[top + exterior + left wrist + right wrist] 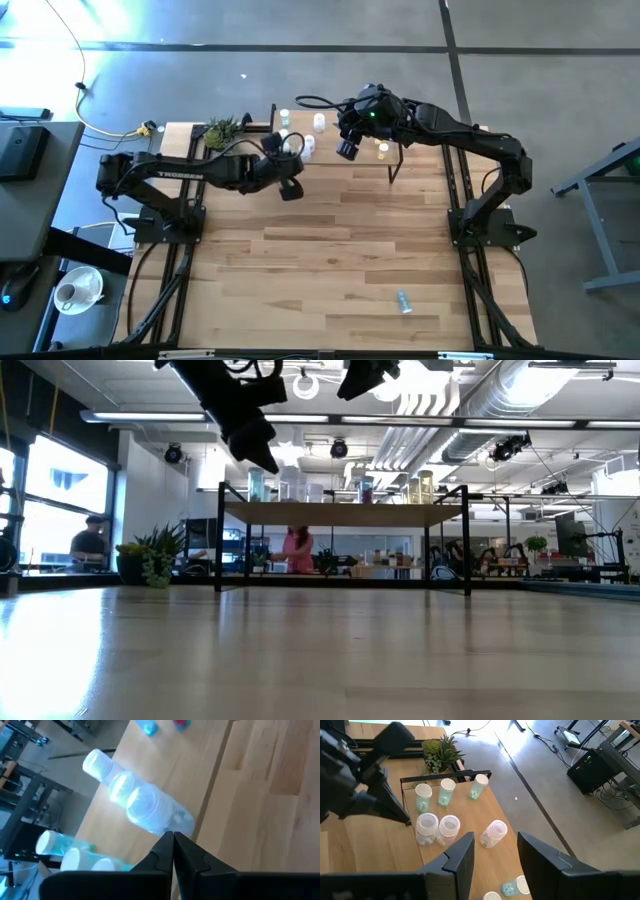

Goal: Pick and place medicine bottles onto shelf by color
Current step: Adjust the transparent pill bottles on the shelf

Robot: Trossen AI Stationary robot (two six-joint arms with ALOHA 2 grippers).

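The shelf (340,515) stands at the table's far side on thin black legs. Three teal-green bottles (447,791) stand in a row near its left end, with two white bottles (438,827) beside them and a third white bottle (493,833) a little apart. My left gripper (173,842) is shut with nothing between its fingers. Its tips are at shelf height, right by the nearest white bottle (150,812). My right gripper (495,852) hangs open above the shelf, to the right of the white bottles, and is empty. My left gripper comes slanting down from the table's near-left side, its shut tips at the base of the nearest white bottle (181,822). I cannot tell whether they touch it. The bottle stands upright on the shelf.
A small potted plant (222,128) sits at the shelf's left end. More bottles, light blue and pinkish, stand farther right on the shelf (148,726). One bottle (403,300) lies on the table near its front right. People (298,550) are in the room beyond the table.
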